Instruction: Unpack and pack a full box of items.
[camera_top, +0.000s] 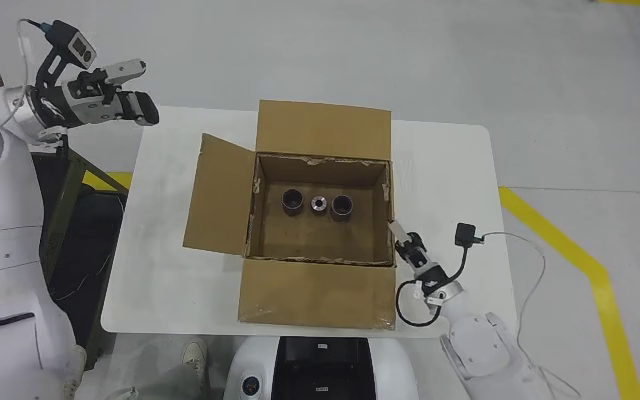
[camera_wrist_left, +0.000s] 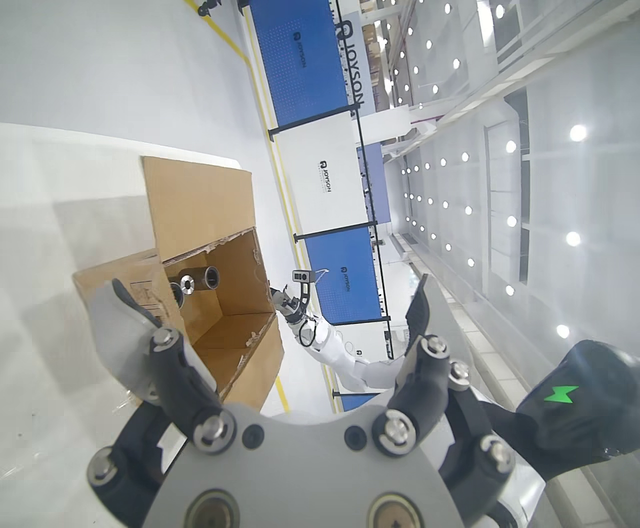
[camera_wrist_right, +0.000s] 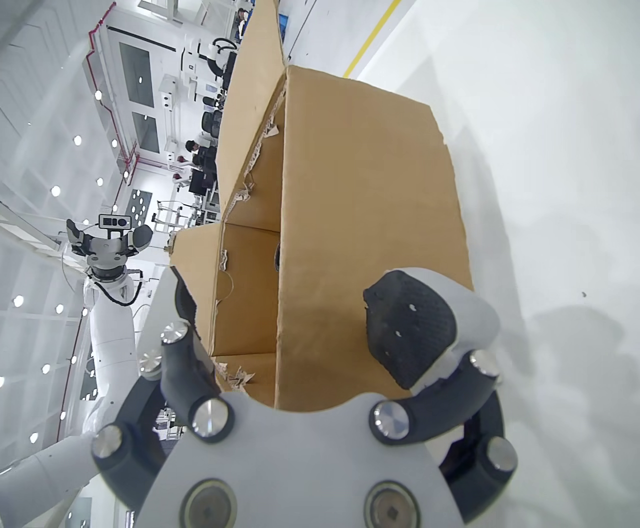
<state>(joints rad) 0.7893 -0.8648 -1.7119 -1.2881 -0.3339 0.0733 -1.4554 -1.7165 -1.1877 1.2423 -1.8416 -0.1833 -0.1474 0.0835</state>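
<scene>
white table (camera_top: 450, 160) on a pale shop floor with a yellow line (camera_top: 575, 250), and blue and white panels (camera_wrist_left: 320, 70) along the far side. the left gripper (camera_top: 138, 88) hangs off the table's far left corner, fingers spread, nothing in them. the cardboard box (camera_top: 315, 290) sits mid-table, flaps out, with three metal cylinders (camera_top: 319, 204) in a row on its bottom. from above you get all three. the left wrist view catches all three, one only partly, with the left flap (camera_wrist_left: 140, 267) in the way. the right gripper (camera_top: 402, 240) is just outside the box's right wall, fingers spread.

Probably a factory-hall robotics lab: high lit ceiling (camera_wrist_left: 500, 175), blue partition panels (camera_wrist_left: 310, 60), yellow floor lines (camera_top: 555, 232).
</scene>
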